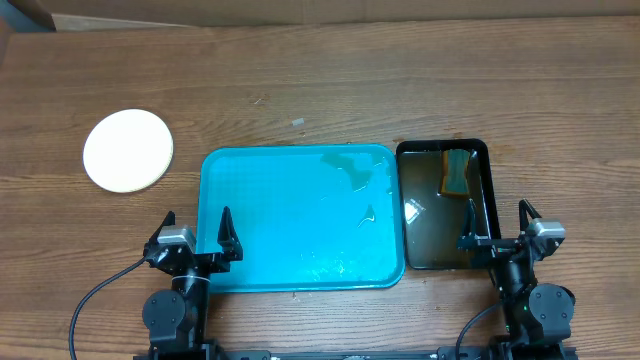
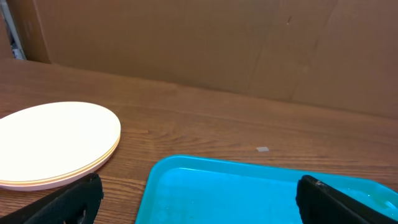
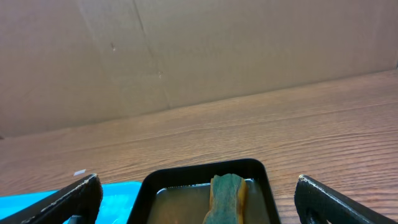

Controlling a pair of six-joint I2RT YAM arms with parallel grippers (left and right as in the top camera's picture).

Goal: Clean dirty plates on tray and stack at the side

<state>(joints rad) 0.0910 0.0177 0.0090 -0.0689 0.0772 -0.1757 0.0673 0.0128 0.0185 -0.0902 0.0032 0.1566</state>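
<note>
Plates (image 1: 128, 151) stacked on wooden table (image 1: 400, 80), cardboard wall (image 2: 186, 37) behind, left tool (image 1: 197, 218), right tool (image 1: 497, 225) spread wide

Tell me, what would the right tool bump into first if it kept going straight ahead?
Probably the sponge in the black tray, which sits centred ahead of the open right tool. Height is unclear, so it might pass just above.

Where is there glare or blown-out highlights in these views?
Overhead: wet glints on the tray, plates nearly blown out. Left wrist: plates' top face overexposed, only the stacked edges show detail. Right wrist: even light; sponge slightly soft.
</note>
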